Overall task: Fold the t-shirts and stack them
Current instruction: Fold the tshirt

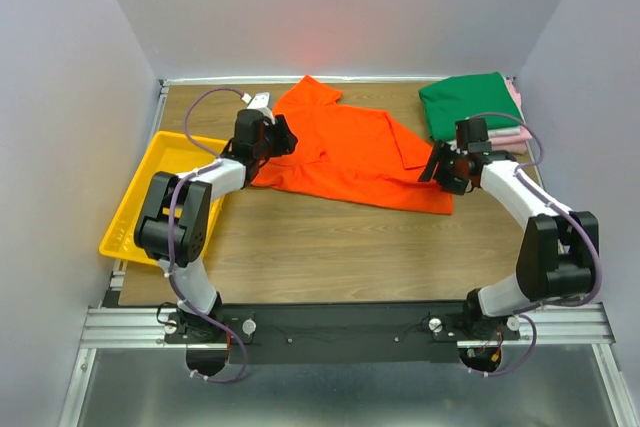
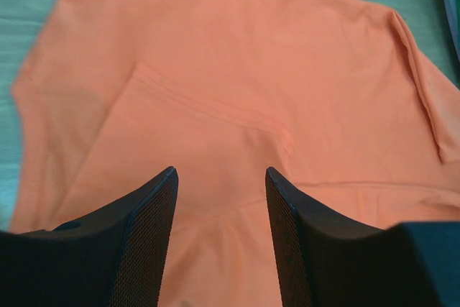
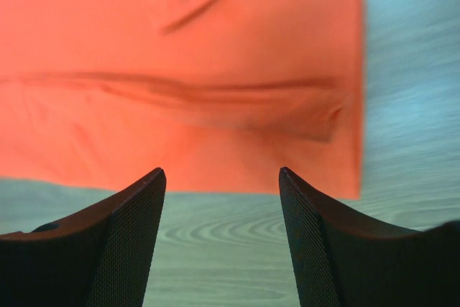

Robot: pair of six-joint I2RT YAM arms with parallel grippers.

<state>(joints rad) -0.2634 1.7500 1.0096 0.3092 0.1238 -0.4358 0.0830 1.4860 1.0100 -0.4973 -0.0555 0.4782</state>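
Observation:
The bright orange t-shirt (image 1: 350, 152) lies spread and rumpled across the middle back of the table. It fills the left wrist view (image 2: 237, 70) and the top of the right wrist view (image 3: 180, 55). My left gripper (image 1: 283, 137) is open and empty over the shirt's left side (image 2: 221, 172). My right gripper (image 1: 437, 165) is open and empty at the shirt's right edge, with bare table between its fingers (image 3: 223, 172). A folded dark green t-shirt (image 1: 468, 105) tops a stack at the back right, with a pink one (image 1: 516, 135) under it. A white shirt shows between them.
A yellow plastic tray (image 1: 152, 197) sits at the left edge of the wooden table (image 1: 340, 247). A small white cable plug sits on top of my left gripper. Grey walls enclose the table on three sides.

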